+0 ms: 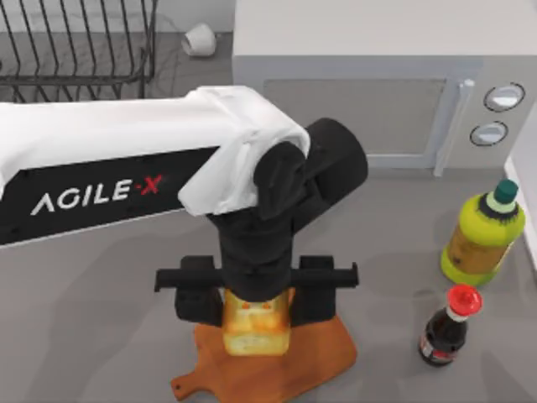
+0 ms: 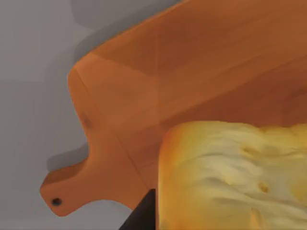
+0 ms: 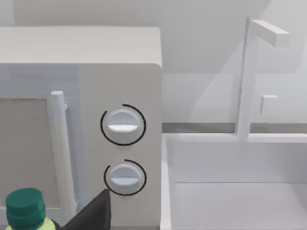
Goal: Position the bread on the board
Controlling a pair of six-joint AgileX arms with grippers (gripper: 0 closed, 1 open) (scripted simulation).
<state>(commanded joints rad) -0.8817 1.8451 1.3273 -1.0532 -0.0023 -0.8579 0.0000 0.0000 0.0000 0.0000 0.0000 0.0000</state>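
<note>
The left arm reaches across the counter (image 1: 84, 319) from the left, its gripper (image 1: 257, 311) pointing down over the board (image 1: 323, 357) with the bread (image 1: 257, 323) between its fingers. A yellow-green bottle (image 1: 482, 239) and a red-capped dark bottle (image 1: 449, 326) stand to the right, a microwave (image 1: 377, 92) behind

A golden-yellow bread chunk with toasted orange-brown crust (image 1: 256, 323) sits on a reddish-brown wooden board streaked with grain (image 1: 323, 357), over a plain grey table (image 1: 84, 336). At three o'clock stand a yellow-green bottle with dark green cap (image 1: 482, 239) and a dark bottle with red cap (image 1: 449, 326); at twelve, a white microwave (image 1: 377, 50).
</note>
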